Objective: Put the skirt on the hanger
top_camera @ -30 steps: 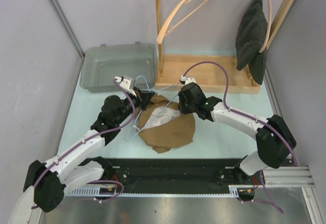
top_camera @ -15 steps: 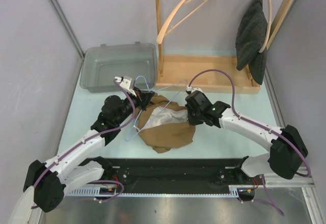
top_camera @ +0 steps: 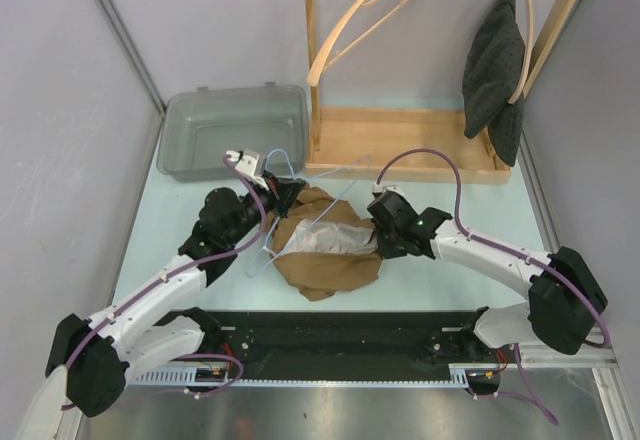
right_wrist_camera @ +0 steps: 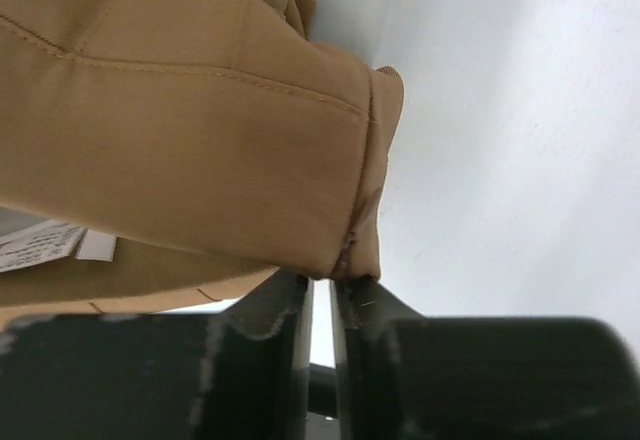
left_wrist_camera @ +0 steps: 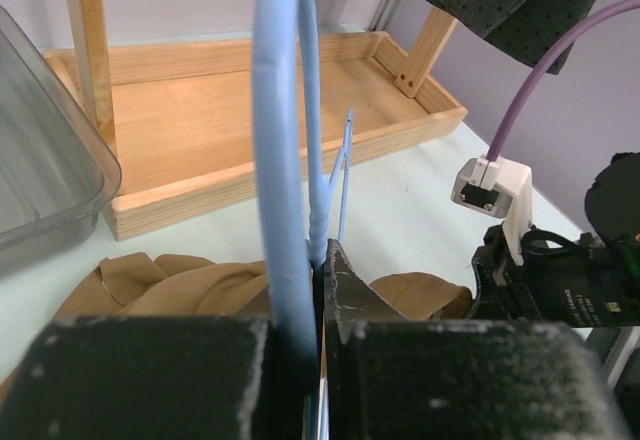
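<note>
A brown skirt (top_camera: pixel 330 265) lies crumpled on the table, its pale lining showing at the waist opening. A thin blue wire hanger (top_camera: pixel 276 173) rests partly over and inside that opening. My left gripper (top_camera: pixel 283 194) is shut on the hanger (left_wrist_camera: pixel 285 160) near its hook, with the skirt (left_wrist_camera: pixel 190 278) just below; in the left wrist view the gripper (left_wrist_camera: pixel 322 260) has the wire squeezed between its jaws. My right gripper (top_camera: pixel 378 236) sits at the skirt's right edge. In the right wrist view it (right_wrist_camera: pixel 322 282) pinches the skirt's seamed hem (right_wrist_camera: pixel 200 140) at its fingertips.
A grey plastic bin (top_camera: pixel 235 140) stands at the back left. A wooden rack base (top_camera: pixel 410 150) is behind the skirt, with a wooden hanger (top_camera: pixel 360 20) and a dark garment (top_camera: pixel 495 65) hanging above. My right arm (left_wrist_camera: pixel 560 290) is well to the right of the left gripper.
My right gripper has narrowed on the skirt's edge and moved right and toward the near edge, stretching the waist opening wider. The left gripper and hanger have stayed put.
</note>
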Action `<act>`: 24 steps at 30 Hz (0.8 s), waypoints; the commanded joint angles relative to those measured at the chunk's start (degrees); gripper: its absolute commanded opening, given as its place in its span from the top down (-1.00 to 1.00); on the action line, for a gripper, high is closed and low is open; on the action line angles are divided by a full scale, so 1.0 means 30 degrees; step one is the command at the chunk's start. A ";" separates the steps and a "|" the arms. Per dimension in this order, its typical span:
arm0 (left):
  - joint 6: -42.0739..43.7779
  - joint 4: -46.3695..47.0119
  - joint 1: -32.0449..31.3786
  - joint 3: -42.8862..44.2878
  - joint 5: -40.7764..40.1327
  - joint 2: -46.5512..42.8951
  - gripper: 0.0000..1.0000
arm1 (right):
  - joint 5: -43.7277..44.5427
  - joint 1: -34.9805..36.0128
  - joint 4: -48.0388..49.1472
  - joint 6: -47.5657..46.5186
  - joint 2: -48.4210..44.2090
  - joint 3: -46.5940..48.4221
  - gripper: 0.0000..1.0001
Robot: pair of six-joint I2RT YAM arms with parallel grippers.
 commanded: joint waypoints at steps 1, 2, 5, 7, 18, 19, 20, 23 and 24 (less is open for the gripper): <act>-0.0126 0.0380 -0.0194 -0.0163 0.0608 -0.0726 1.00 | 0.1106 0.0069 0.0848 0.0494 -0.0064 -0.0177 0.61; -0.0126 0.0350 -0.0194 -0.0222 0.0637 -0.0785 1.00 | 0.1193 0.0098 0.1343 0.0552 -0.0181 -0.0177 0.55; -0.0243 0.0291 -0.0165 -0.0223 0.0784 -0.0903 1.00 | 0.1136 0.0070 0.2601 0.0552 -0.0650 -0.0177 0.37; -0.0331 0.0379 -0.0194 -0.0193 0.0814 -0.0815 1.00 | 0.0990 0.0069 0.3132 0.0582 -0.0971 -0.0119 0.31; -0.0390 0.0555 -0.0370 -0.0076 0.0756 -0.0580 1.00 | 0.0841 0.0098 0.3984 0.1224 0.0022 0.0321 0.16; -0.0390 0.0555 -0.0399 -0.0076 0.0726 -0.0551 1.00 | 0.1017 0.0070 0.3984 0.1401 0.0052 0.0379 0.17; -0.0390 0.0526 -0.0399 -0.0076 0.0726 -0.0580 1.00 | 0.1279 0.0069 0.4071 0.1547 0.0110 0.0351 0.16; -0.0419 0.0525 -0.0457 -0.0047 0.0667 -0.0551 1.00 | 0.1838 0.0040 0.4160 0.2367 0.0345 0.0379 0.16; -0.0419 0.0496 -0.0458 -0.0047 0.0667 -0.0522 1.00 | 0.2013 0.0069 0.4218 0.2514 0.0432 0.0380 0.17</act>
